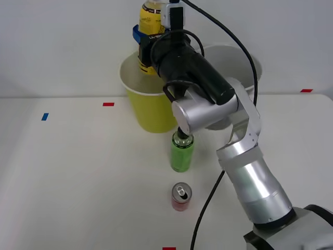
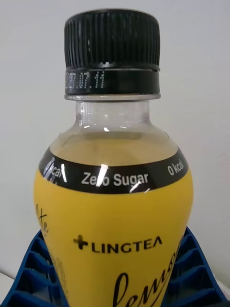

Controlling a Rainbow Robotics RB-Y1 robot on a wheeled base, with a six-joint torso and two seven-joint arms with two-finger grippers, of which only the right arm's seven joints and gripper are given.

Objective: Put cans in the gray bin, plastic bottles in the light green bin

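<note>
Right gripper: closed on the yellow bottle, blue ribbed fingers pressed against both sides of the body. Bottle held upright above the light green bin, over the white interior. Handling advice: release is best made once the bottle is centred inside the rim, so no edge is struck. Bottle: stout, yellow label, black ribbed screw cap, clear neck. Green bottle and red can stand on the table. Gray bin just beyond.

Light green bin mouth open; green bottle, red can stand apart
</note>
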